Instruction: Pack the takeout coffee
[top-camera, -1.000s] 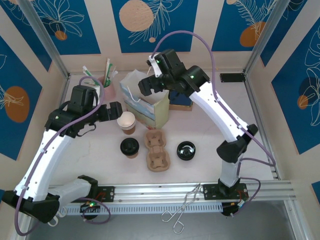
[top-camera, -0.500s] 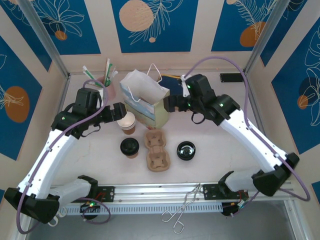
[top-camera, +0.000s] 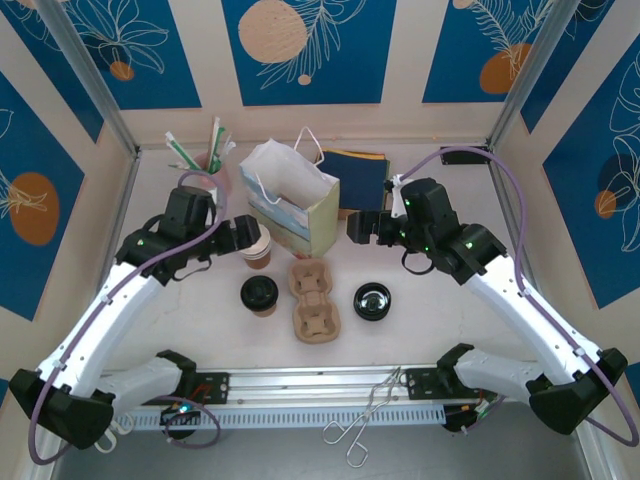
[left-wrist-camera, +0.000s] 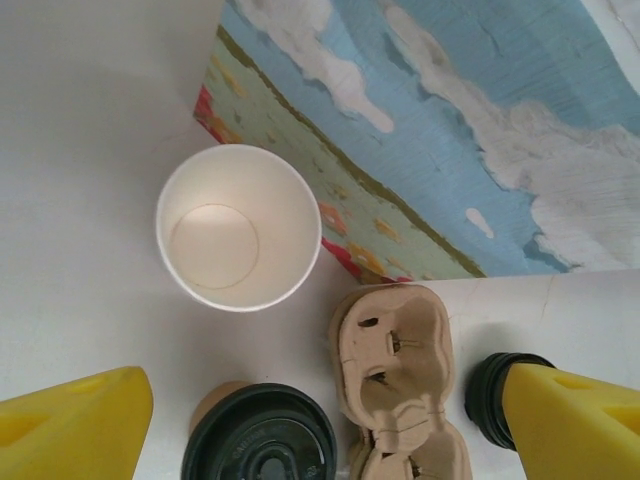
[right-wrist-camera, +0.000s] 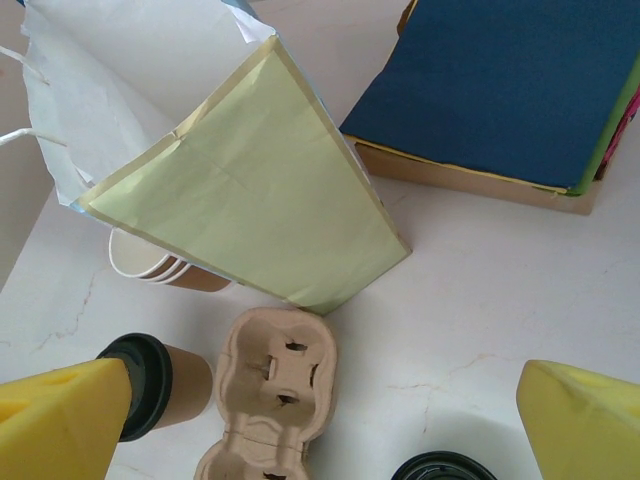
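Just beside cup carrier (top-camera: 313, 298), takeout coffee (top-camera: 260, 293) stands w/ open room nearside.

1. Takeout coffee (left-wrist-camera: 262, 440), btwn left gripper (left-wrist-camera: 320, 420) fingers (left-wrist-camera: 70, 425): brown kraft paper cup, matt; black plastic lid w/ slight sheen.
2. Open cup (left-wrist-camera: 238, 228) ahead of those fingers: smooth white paper inside.
3. Cup carrier (left-wrist-camera: 395, 350) right of it: rough moulded pulp, matt.
4. Bag (right-wrist-camera: 250, 200) ahead of right gripper (right-wrist-camera: 325, 420): creased matt paper.
5. Loose lid (top-camera: 373, 300) near right gripper: glossy black plastic.
6. Table (left-wrist-camera: 80, 120) under both: smooth white, faint veins.
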